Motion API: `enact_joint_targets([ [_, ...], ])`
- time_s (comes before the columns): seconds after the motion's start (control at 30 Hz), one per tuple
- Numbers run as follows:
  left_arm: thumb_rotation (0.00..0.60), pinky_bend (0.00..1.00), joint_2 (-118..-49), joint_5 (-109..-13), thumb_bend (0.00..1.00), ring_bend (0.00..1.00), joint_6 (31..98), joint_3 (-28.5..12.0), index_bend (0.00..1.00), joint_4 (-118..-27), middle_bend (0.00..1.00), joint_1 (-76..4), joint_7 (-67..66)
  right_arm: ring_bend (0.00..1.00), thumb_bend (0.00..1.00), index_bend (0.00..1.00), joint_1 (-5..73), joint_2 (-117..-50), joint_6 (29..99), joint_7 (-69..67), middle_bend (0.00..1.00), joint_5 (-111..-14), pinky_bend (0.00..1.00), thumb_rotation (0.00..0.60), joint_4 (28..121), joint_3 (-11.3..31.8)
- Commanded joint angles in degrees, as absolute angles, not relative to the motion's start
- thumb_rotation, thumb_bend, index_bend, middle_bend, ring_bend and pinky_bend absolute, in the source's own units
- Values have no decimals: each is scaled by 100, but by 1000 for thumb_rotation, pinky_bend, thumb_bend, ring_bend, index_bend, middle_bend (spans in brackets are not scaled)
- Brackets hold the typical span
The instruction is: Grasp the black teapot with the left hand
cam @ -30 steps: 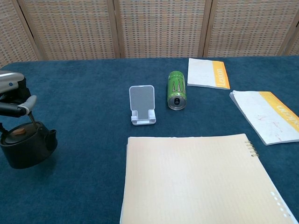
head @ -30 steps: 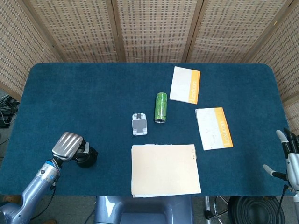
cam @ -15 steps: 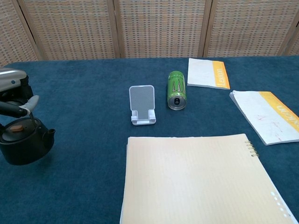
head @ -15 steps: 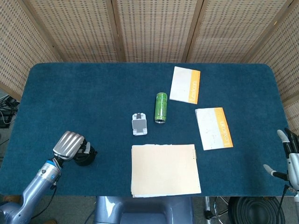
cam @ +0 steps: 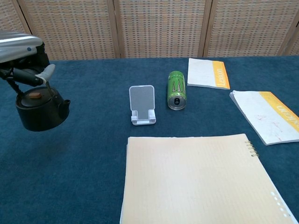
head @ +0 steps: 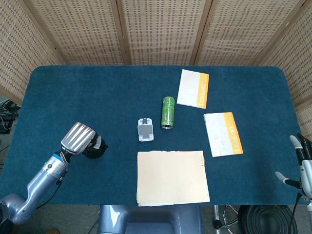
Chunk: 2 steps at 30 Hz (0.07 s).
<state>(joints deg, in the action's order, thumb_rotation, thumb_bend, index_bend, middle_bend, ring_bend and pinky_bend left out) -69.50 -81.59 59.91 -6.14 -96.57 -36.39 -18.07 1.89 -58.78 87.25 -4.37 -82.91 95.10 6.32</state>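
Count: one black round teapot (cam: pixel 39 111); one green drink can (cam: pixel 176 89); one white phone stand (cam: pixel 142 105); two white-and-orange notebooks (cam: pixel 208 73) (cam: pixel 266 115); one beige spiral notepad (cam: pixel 198 179).
Teapot: hangs upright just below the fingers, above the blue cloth table (cam: pixel 93 154); spout points to the right in the chest view.
Left hand (cam: pixel 21 56): fingers (cam: pixel 32 76) curled on the handle, holding it.
Right hand (head: pixel 302 165): above the table's right edge, fingers apart, holding nothing.

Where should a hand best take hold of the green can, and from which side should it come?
Grip the green can around its middle, coming from above: it lies on its side, free on both flanks, phone stand apart from it.
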Motion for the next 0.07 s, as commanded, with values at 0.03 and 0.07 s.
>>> enact_joint_targets([
  [0.03,600,817,-6987,-8287,1000,871,5842,-722,1000,-9367,1000,-3851,-1742,0,0,0,192,-5878,8719,-445,0,-8283,0,600,9506,636],
  [0.07,600,817,-7003,-8297,1000,871,5814,-734,1000,-9310,1000,-3889,-1746,0,0,0,193,-5877,8715,-450,0,-8278,0,600,9501,638],
])
